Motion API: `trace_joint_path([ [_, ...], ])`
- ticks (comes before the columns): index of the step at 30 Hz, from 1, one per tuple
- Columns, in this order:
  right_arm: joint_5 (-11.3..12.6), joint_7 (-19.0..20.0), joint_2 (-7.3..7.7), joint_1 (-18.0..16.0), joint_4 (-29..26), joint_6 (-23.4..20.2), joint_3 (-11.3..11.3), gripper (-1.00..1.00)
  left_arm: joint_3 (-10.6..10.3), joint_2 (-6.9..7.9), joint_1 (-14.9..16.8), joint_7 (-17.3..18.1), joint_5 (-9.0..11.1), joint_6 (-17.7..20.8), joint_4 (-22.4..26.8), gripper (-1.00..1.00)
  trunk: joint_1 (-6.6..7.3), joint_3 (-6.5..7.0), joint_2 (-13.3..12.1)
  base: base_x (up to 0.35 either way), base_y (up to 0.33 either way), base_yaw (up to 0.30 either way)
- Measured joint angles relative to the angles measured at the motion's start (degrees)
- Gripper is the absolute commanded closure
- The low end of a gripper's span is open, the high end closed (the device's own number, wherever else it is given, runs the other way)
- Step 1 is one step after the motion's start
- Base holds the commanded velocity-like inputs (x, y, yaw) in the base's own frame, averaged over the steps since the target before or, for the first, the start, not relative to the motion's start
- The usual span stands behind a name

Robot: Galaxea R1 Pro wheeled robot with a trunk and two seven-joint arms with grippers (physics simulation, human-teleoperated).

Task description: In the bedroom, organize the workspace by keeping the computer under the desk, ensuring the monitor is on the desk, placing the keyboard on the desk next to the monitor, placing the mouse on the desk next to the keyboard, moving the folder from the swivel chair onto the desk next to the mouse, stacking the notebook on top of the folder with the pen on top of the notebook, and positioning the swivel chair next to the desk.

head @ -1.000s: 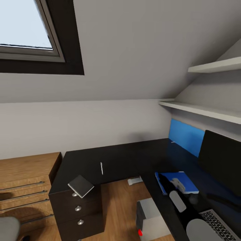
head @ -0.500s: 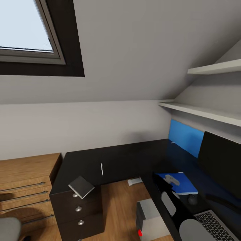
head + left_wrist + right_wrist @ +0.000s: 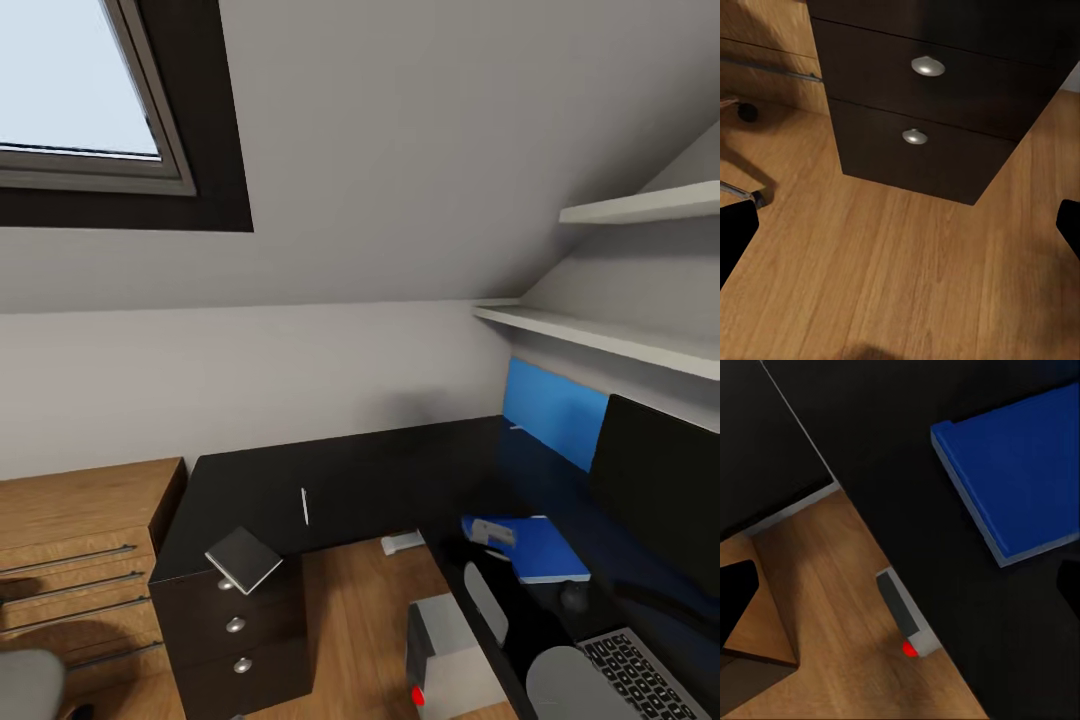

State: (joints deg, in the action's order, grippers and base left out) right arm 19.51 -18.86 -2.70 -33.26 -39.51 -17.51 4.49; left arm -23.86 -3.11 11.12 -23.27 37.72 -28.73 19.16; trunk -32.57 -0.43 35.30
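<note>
Folder [image 3: 540, 548]: blue, lying flat on the black table [image 3: 380, 470], right wing, in front of the monitor [image 3: 665, 500]. In the right wrist view the folder [image 3: 1020, 472] lies square on the dark tabletop [image 3: 870, 450], near its edge.

Right pincer [image 3: 488, 533]: grey, over the folder's far-left corner; from the head view I cannot tell whether it touches the cover. In the right wrist view its dark fingertips [image 3: 736, 592] show at opposite edges of the frame, spread wide, nothing between them.

Mouse [image 3: 574, 597]: small, dark, on the table just nearer than the folder. Keyboard [image 3: 645, 675]: grey keys, at the bottom right, beside the mouse.

Monitor: black screen, upright on the table against the right wall, a blue panel [image 3: 555, 410] behind it.

Notebook [image 3: 242, 558]: grey, tilted, at the table's left corner over the drawers [image 3: 235, 625]. Pen [image 3: 304, 505]: thin, white, on the table near the notebook, apart from it.

Computer [image 3: 445, 655]: grey box with a red light, on the wooden floor [image 3: 350, 600] under the table's right wing.

Left pincer: in the left wrist view its dark fingertips [image 3: 735, 232] sit at opposite edges, spread, empty, above the floor [image 3: 900, 277] before the drawers [image 3: 922, 135].

Chair [image 3: 28, 683]: grey edge at bottom left, beside a wooden dresser [image 3: 80, 540].
</note>
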Motion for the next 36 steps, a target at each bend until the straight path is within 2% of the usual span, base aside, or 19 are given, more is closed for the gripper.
trace_joint_path([
  [7,0.0,-2.2,-0.08,0.2,-4.8,-3.1,0.8,-1.00,-0.1,0.00,0.0,-0.1,0.0,0.0,0.0,-1.00,0.00,0.00,0.0,0.000,0.000,0.000],
  [15,0.1,-2.6,-1.00,0.2,-5.8,-3.6,1.1,-1.00,-0.2,0.00,0.0,-0.1,-0.1,0.0,0.0,-1.00,0.00,0.00,0.0,0.000,0.000,0.034],
  [21,0.1,-2.7,-1.58,0.3,-5.9,-3.6,1.1,-1.00,-0.2,0.01,0.0,-0.1,-0.2,-0.1,0.0,-1.00,0.00,0.00,0.0,0.000,0.000,0.203],
  [36,-0.2,-2.7,-1.73,0.3,-5.8,-3.4,1.2,-1.00,-0.2,0.00,0.0,-0.1,-0.2,-0.1,0.0,-1.00,0.00,-0.21,0.0,0.000,0.023,0.251],
])
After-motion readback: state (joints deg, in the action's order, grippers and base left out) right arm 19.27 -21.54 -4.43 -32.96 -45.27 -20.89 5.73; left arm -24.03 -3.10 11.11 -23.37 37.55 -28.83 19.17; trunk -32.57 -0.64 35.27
